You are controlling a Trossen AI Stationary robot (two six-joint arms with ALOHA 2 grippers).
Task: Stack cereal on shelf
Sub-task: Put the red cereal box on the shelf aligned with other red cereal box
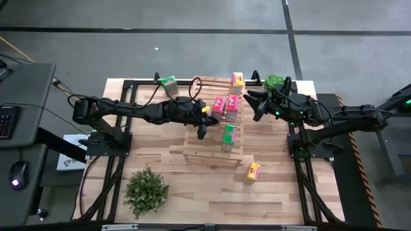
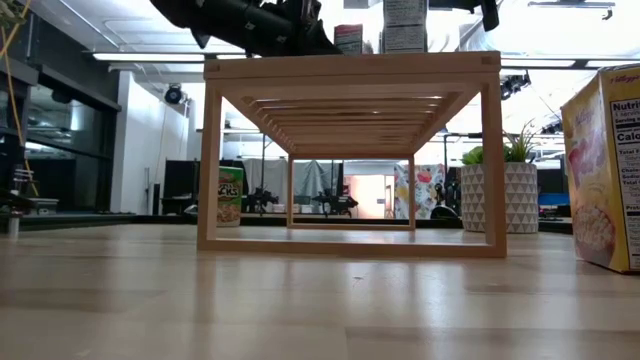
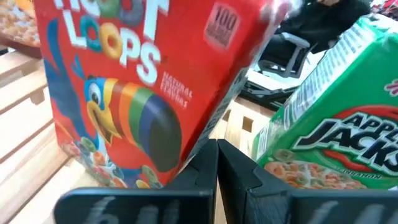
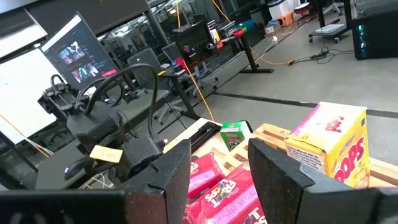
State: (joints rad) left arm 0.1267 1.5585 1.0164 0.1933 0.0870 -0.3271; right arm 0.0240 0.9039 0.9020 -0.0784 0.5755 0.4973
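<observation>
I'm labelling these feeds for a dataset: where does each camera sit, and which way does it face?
High view: overhead, straight down on the table; both arms show.
Low view: tabletop height, level under the shelf; arms at top.
Left wrist view: on the left arm, close to a red cereal box; left gripper shut.
Right wrist view: on the right arm, facing across the shelf; right gripper open.
Both wrist views share red boxes.

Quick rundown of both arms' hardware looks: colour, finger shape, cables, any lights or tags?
Both arms are black, jointed tube links. The left gripper has flat, angular matte-black fingers and a yellow tag near its wrist, with a black cable looping above. The right gripper has the same blocky black fingers, with green indicator lights glowing on its wrist.
</observation>
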